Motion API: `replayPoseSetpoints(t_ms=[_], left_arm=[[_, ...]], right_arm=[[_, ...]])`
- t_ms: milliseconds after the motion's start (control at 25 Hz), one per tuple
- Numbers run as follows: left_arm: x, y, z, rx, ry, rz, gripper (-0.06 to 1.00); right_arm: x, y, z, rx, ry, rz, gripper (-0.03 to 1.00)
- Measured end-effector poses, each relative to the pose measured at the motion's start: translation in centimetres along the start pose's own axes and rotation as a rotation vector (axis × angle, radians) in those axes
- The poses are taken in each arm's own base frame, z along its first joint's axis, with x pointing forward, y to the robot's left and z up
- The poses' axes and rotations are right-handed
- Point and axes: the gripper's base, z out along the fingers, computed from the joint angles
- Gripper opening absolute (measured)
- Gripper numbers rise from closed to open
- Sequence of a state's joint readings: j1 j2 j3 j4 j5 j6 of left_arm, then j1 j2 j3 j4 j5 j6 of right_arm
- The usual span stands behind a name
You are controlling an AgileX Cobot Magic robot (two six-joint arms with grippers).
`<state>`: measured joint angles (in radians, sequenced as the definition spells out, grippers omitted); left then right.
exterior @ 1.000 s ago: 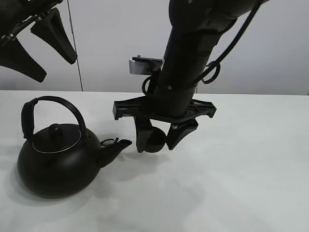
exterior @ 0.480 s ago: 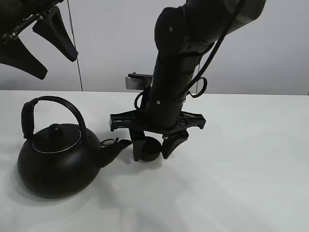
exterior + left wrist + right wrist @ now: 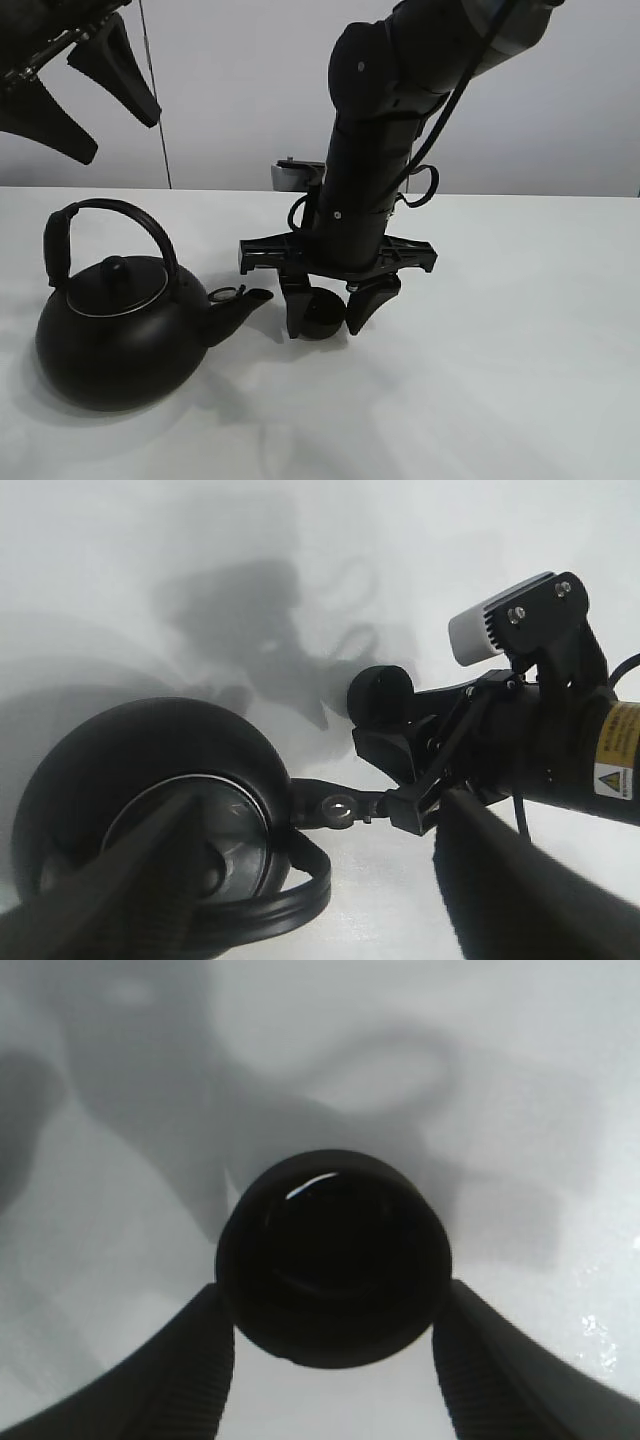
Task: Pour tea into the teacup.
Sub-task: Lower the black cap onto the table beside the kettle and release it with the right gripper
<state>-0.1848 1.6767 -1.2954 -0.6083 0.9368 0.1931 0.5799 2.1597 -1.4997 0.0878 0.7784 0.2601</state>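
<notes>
Currently, small round handleless black teacup (image 3: 320,312) is held just beside spout of big black kettle (image 3: 112,335), pinched at its walls by right gripper (image 3: 327,328); judged light, rigid, slippery, breakable; left gripper (image 3: 120,142) spread.

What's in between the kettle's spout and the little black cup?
One finger of the right claw, which grips the cup. Past it, a bare strip of table reaches the kettle's spout. The high camera shows this.
</notes>
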Motion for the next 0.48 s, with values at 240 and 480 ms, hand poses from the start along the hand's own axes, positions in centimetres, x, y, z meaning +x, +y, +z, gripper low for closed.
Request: replayPoseSetpoints(t_ms=[240,480], left_arm=[[0.0,0.0,0.0,0.000,0.000,0.000,0.48],[0.0,0.0,0.0,0.000,0.000,0.000,0.48]], right_arm=[[-0.1,0.0,-0.2,0.001,-0.010,-0.005,0.42],[-1.1,0.4,-1.4,-0.011,-0.059,-0.011,0.45]])
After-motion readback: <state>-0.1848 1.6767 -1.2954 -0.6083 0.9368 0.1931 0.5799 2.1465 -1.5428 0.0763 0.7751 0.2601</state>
